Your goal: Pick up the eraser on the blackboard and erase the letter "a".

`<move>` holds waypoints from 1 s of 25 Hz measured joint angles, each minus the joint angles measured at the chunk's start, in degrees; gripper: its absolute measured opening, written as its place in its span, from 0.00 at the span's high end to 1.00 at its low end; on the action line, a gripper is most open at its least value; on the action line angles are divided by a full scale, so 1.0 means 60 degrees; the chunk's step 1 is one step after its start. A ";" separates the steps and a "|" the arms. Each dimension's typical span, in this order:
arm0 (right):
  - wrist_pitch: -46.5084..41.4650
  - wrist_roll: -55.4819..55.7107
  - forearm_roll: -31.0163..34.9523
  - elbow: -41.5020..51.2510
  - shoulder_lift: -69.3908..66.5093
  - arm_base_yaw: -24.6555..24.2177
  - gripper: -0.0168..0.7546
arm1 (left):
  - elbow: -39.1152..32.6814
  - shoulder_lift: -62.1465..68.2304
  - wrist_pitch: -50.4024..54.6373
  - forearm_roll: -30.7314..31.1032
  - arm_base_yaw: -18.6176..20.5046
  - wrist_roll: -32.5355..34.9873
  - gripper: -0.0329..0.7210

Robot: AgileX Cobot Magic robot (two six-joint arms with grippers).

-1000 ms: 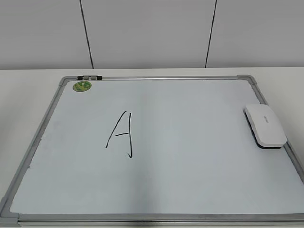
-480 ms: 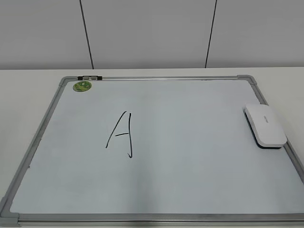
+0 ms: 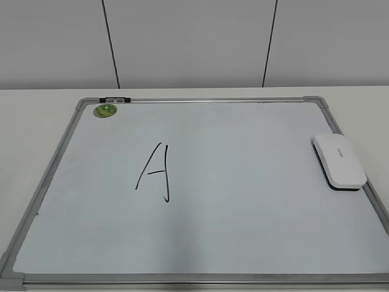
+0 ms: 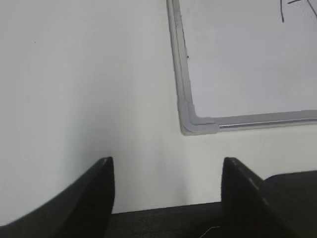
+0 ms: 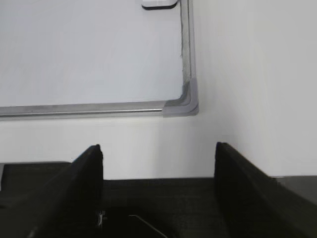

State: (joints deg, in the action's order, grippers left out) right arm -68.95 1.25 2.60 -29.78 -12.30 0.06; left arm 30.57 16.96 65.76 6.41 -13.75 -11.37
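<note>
Two arms, neither showing in the exterior view, only the wrist views pick them up. Biggest item: white surface [image 3: 36, 109], cut off at the left and right, wall panels behind. On it lies the whiteboard [image 3: 243, 213], flat; its near edge and right frame run out of the exterior view, so both near corners are partly clipped there. Left wrist view catches the near-left corner cap, right wrist view the near-right one, each with bare surface beside and in front of it. Capital "A" [image 3: 155, 172] sits left of centre on the board, with wide open board to its right and below; the left wrist view shows only a scrap of stroke at its top edge. No small "a" can be made out anywhere in view. Eraser [image 3: 339, 160] rests at the board's right edge, just inside the frame, long side roughly along it, dark pad underneath barely visible; the right wrist view clips it at the top border. Green sticker [image 3: 105, 111] sits in the far-left corner. Left pincer [image 4: 167, 171]: fingers spread wide, nothing between, off the board over bare surface. Right pincer [image 5: 158, 156]: same, spread and empty, tips only partly in view.
</note>
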 joint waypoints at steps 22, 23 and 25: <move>0.0622 -0.0795 -0.0040 0.0313 0.0040 0.0319 0.31 | -0.0208 -0.0037 -0.0398 0.0668 -0.0315 -0.0002 0.33; 0.0622 -0.0851 0.0002 0.0313 0.0040 0.0335 0.31 | -0.0208 -0.0037 -0.0398 0.0668 -0.0315 -0.0002 0.33; 0.0622 -0.0873 0.0025 0.0313 0.0040 0.0335 0.31 | -0.0208 -0.0037 -0.0418 0.0682 -0.0315 -0.0002 0.33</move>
State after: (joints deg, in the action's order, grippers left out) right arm -65.22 -3.99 2.75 -27.91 -12.06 2.07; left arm 29.32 16.73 63.25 10.50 -15.64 -11.39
